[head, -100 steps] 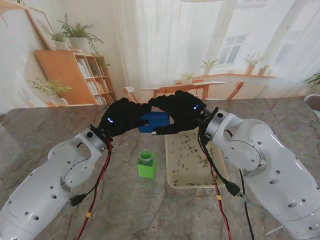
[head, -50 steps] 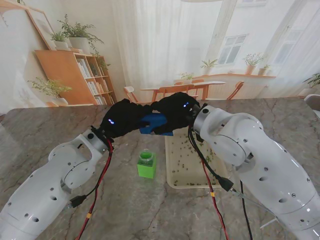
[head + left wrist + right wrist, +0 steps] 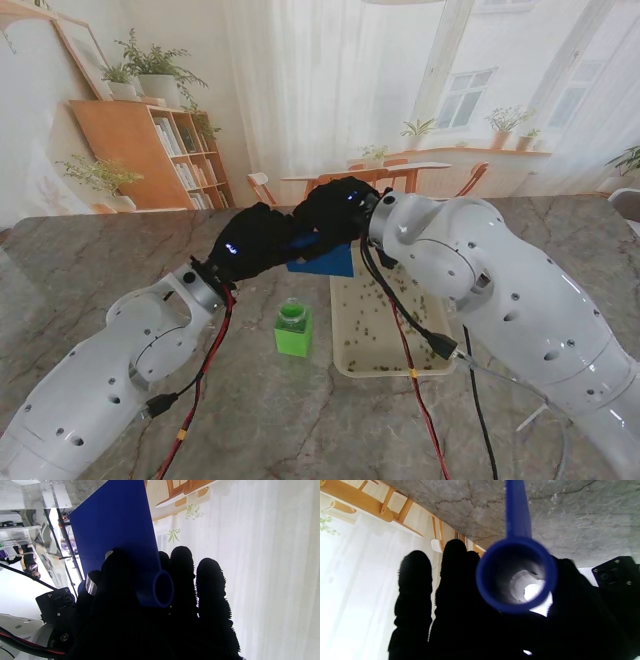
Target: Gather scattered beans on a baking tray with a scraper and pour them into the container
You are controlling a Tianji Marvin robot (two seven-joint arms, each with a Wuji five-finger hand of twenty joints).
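Stand view: the left hand point(image 3: 255, 242) and the right hand point(image 3: 335, 212), both in black gloves, meet in the air over the marble table point(image 3: 80, 270), with the blue scraper point(image 3: 325, 261) between them. The scraper's flat blade hangs down from the two hands, its lower edge over the far end of the baking tray point(image 3: 340, 362). Left wrist view: the fingers point(image 3: 182, 565) of the left hand are curled round the scraper's tubular handle, the blade extending beyond the fingertips. Right wrist view: the right hand's fingers point(image 3: 455, 562) close about the same handle, whose open round end faces the camera. Both hands thus grip the scraper. The tray, nearer to me than the right hand, carries scattered beans point(image 3: 385, 300). The green container point(image 3: 293, 330) stands upright nearer to me than the left hand, just beside the tray.
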